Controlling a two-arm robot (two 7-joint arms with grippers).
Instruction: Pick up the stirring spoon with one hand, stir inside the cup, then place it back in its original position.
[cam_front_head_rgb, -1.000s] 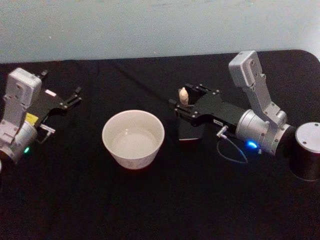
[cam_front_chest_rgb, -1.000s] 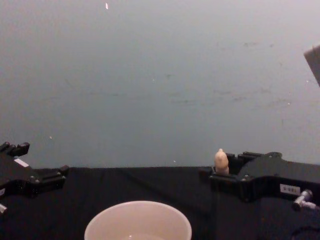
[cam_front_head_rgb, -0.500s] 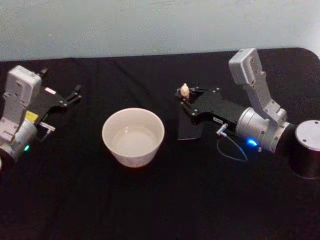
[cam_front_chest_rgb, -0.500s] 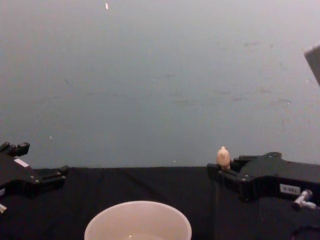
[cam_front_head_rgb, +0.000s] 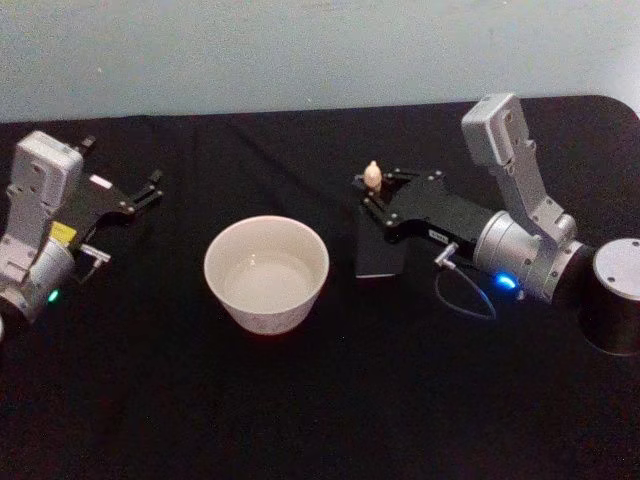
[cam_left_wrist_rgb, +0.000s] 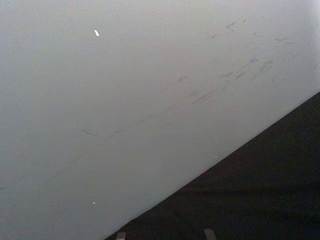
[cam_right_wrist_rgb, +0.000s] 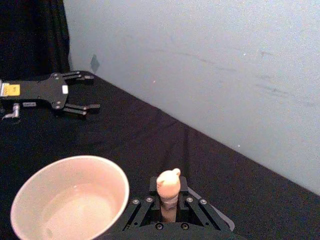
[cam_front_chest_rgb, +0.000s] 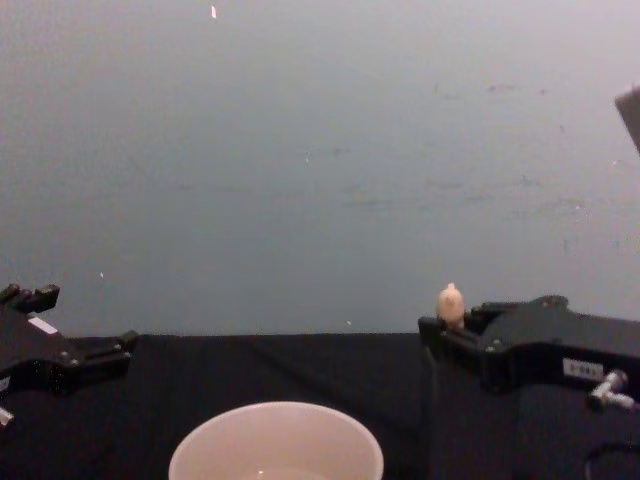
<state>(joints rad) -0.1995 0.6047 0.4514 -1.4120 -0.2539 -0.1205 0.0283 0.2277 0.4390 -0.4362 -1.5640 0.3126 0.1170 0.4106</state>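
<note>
**Spoon held just right of the cup**

The right gripper (cam_front_head_rgb: 374, 192) is holding the stirring spoon (cam_front_head_rgb: 372, 174) by its cream handle, fingers closed on it, right of the cup (cam_front_head_rgb: 262, 318), above the dark holder (cam_front_head_rgb: 378, 258). The left gripper (cam_front_head_rgb: 153, 190) is resting left of the cup, fingers apart

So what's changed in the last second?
The right gripper, shut on the spoon, has risen, drawing the spoon up from the holder. The cup and the left gripper, parked at the left, stayed put.

stirring spoon (cam_front_head_rgb: 372, 174) shaft hidden, cup (cam_front_chest_rgb: 276, 438) cropped
</note>
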